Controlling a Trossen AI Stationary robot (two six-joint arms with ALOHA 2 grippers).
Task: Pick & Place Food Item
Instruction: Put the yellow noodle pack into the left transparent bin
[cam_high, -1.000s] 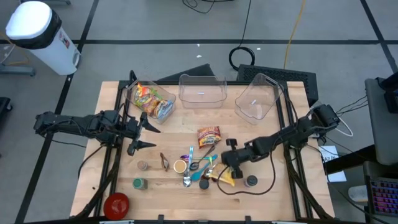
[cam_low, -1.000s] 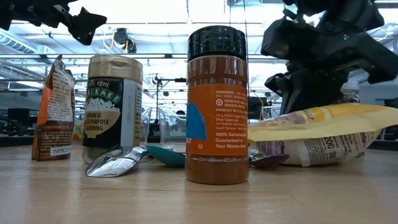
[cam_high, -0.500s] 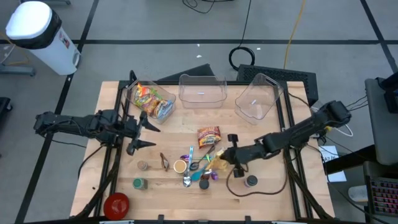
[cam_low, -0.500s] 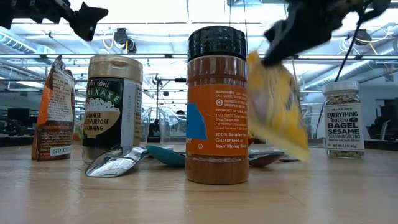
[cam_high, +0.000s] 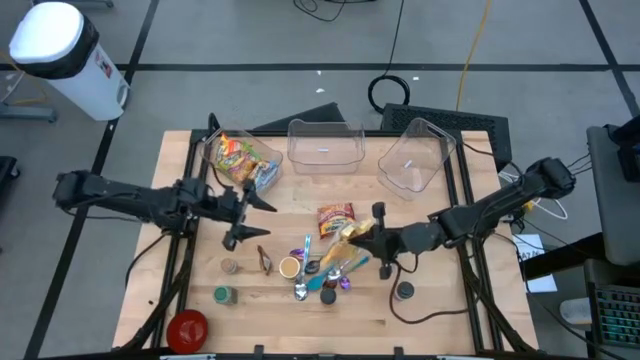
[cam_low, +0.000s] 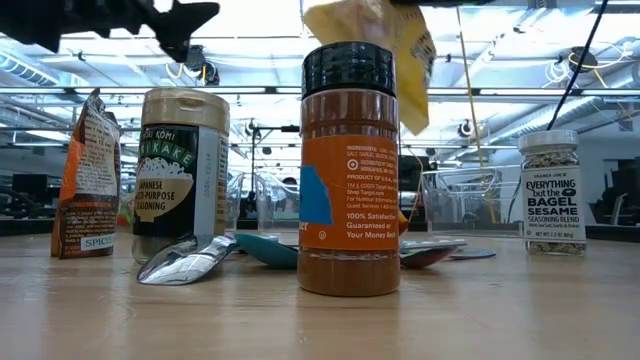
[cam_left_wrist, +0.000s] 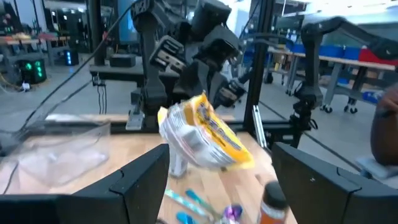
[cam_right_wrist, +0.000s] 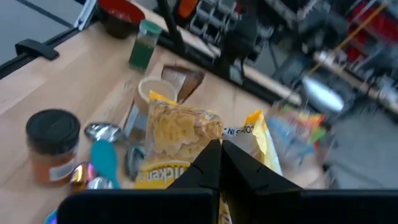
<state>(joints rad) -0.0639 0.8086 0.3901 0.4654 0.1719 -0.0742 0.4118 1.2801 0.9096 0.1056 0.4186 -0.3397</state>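
From my left wrist camera I see the yellow snack bag (cam_left_wrist: 205, 134) hanging in the air above the wooden table (cam_left_wrist: 93, 186), pinched at its upper end by the right gripper (cam_left_wrist: 214, 93), whose dark arm rises behind it. My own left gripper (cam_left_wrist: 221, 177) frames the bag, its two dark fingers (cam_left_wrist: 140, 177) spread wide apart on either side below it. Under the bag lie blue spoons (cam_left_wrist: 186, 202). An orange spice jar (cam_left_wrist: 272, 202) stands near the bag's lower corner. A clear plastic bin (cam_left_wrist: 56, 152) sits well apart from the bag.
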